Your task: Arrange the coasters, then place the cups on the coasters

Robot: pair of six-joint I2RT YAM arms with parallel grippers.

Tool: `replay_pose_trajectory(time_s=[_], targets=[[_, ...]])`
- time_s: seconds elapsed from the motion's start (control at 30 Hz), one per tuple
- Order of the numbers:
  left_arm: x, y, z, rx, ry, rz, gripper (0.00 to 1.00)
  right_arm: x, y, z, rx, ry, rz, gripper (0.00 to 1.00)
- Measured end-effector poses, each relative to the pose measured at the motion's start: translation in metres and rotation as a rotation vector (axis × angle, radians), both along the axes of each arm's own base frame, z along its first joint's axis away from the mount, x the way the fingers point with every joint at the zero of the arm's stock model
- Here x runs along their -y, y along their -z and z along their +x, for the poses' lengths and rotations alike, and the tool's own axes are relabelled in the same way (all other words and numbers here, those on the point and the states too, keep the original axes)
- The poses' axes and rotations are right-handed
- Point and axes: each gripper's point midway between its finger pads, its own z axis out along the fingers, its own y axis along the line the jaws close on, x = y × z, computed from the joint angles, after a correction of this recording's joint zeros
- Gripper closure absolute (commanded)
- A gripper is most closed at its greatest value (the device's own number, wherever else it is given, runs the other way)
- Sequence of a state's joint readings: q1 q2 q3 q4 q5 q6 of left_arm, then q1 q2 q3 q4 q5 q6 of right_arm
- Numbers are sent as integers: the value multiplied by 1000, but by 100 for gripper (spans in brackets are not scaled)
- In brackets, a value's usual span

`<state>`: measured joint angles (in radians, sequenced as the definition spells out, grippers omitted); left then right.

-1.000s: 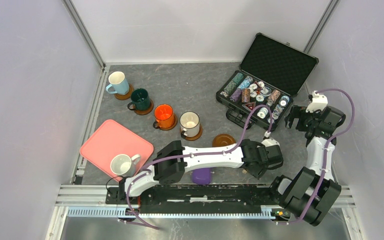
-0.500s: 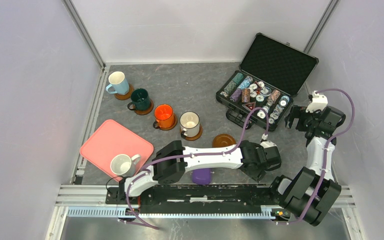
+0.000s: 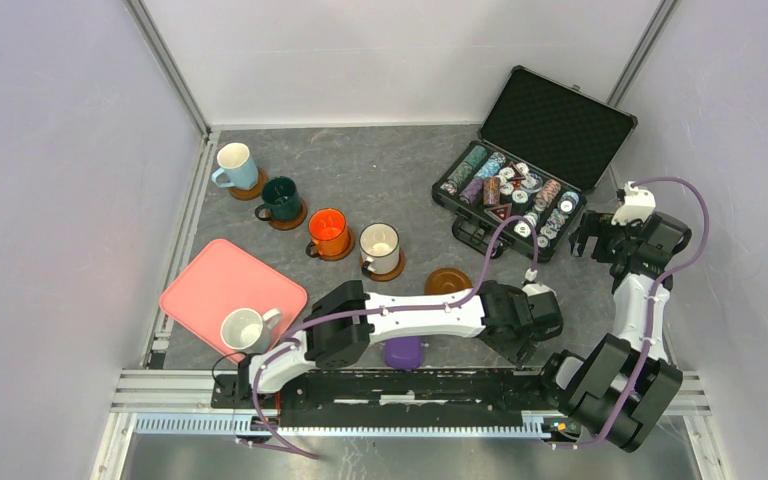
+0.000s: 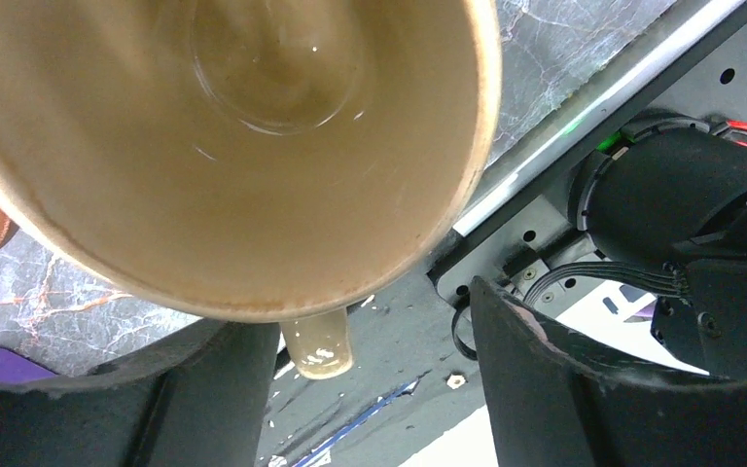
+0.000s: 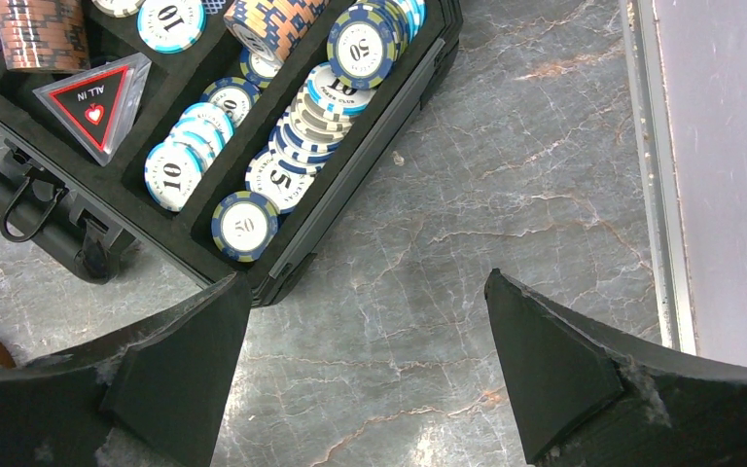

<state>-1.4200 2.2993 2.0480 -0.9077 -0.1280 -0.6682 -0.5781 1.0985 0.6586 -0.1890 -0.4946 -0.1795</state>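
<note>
A beige cup [image 4: 224, 146] fills the left wrist view, seen from above, and its handle [image 4: 316, 350] sticks out between the fingers of my left gripper [image 4: 365, 309]. The jaws stand apart and the right finger is clear of the handle, so the gripper is open. In the top view the left gripper [image 3: 528, 325] hides this cup. An empty dark coaster [image 3: 448, 281] lies just left of it. The light blue [image 3: 235, 165], dark green [image 3: 282, 198], orange [image 3: 328, 230] and cream [image 3: 380, 245] cups each stand on a coaster. My right gripper [image 5: 365, 282] is open over bare table.
A white cup [image 3: 243, 327] stands on the pink tray [image 3: 210, 280] at the near left. A purple device [image 3: 402, 352] lies under the left arm. The open poker chip case [image 3: 530, 165] sits at the back right, its corner next to the right gripper [image 3: 590, 238].
The left wrist has shifted slightly towards the near edge. The right arm has not moved.
</note>
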Motion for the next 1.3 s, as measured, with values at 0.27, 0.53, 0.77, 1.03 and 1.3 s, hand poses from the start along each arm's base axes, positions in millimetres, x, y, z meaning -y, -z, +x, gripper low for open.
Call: replay_pose_trajectory(time_s=[0.27,0.53,0.77,1.03,1.3], targets=[[-12,-16,6,16,-15,-19,12,-1,0,0,1,-3,2,2],[-39,-48,6,44,-24,-64,4,-1,0,0,0,-5,3,2],[-55,-88,30,127,5,-125,0,-6,0,0,5,-32,14,2],[-124,-127,173,236,-92,-100,0,-13,-2,1,19,-68,30,2],[-293,-217,256,404,-217,-147,0,-17,-2,2,22,-90,41,2]])
